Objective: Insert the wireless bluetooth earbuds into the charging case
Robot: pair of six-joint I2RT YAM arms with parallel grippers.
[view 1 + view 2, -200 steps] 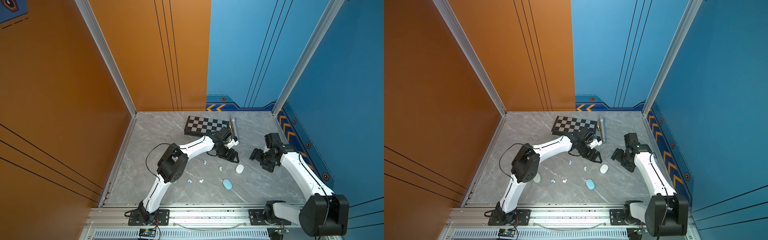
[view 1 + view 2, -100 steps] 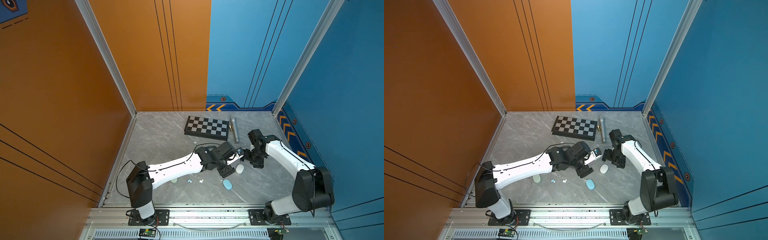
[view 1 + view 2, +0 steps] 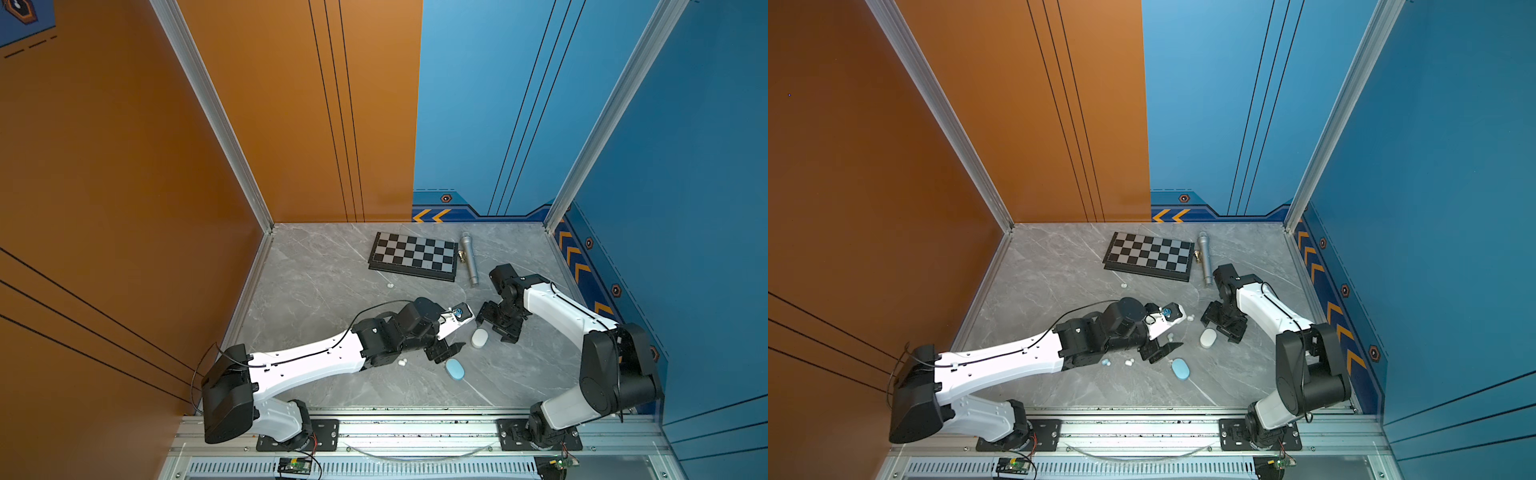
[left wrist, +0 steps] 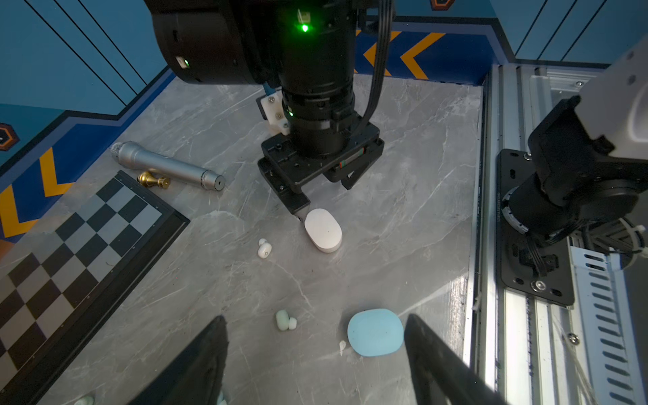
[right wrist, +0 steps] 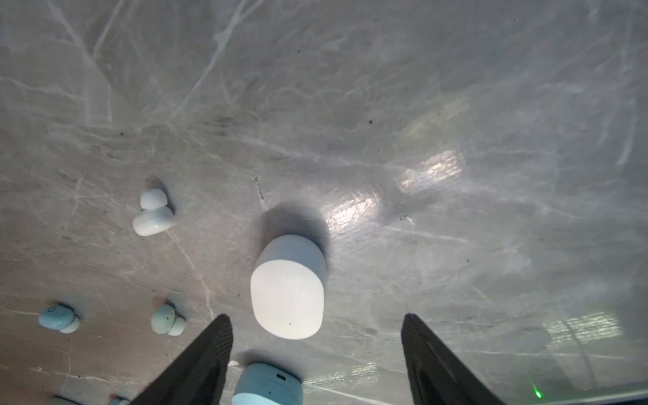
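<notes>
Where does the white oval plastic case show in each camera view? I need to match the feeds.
In a top view: white oval plastic case beside the right gripper.
In a top view: the case, same spot.
Left wrist: the case at the right gripper's fingertip.
Right wrist: the case just ahead of that gripper's fingers.
Shared landmark: light blue oval plastic case, near it in all four.

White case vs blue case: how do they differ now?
Colour: the white case is white, the blue case light blue. Place: the white case lies before the right gripper, the blue case before the left gripper. Port: the blue case shows a charging port, the white case none. Both are closed oval pebbles flat on the table, ungripped.
</notes>
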